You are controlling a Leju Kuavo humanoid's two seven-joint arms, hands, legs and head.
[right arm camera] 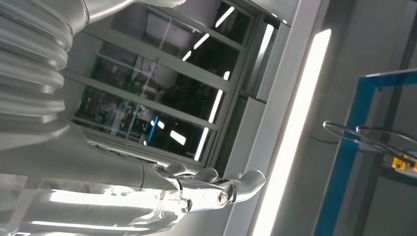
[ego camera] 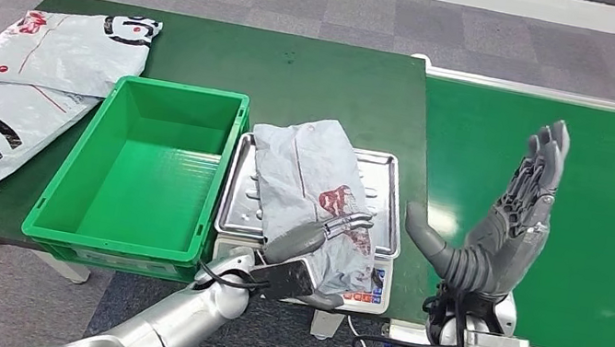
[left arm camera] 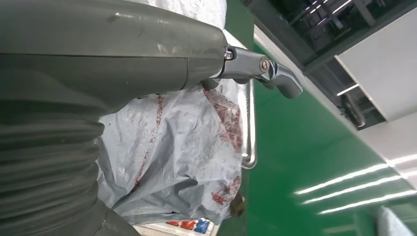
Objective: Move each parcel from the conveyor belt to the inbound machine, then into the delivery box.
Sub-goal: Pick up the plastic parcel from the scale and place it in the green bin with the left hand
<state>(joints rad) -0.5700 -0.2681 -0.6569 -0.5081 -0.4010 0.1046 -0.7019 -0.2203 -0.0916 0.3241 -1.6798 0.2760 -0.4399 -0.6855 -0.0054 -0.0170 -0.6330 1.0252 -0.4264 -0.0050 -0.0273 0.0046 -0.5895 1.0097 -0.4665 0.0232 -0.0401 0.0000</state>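
Nearest the robot, the left hand lies on the near end of the grey parcel, its thumb and fingers closing on the crumpled film; whether the hold is firm cannot be told. The parcel rests on the steel tray of the inbound machine, its long axis running away from the robot and overhanging the tray's near edge. The green delivery box stands just beside the tray, on the left, so the coming transfer is judged a short sideways carry by the left arm. The right hand is raised above the conveyor belt, fingers spread and holding nothing. Further left on the counter lie two other mailers.
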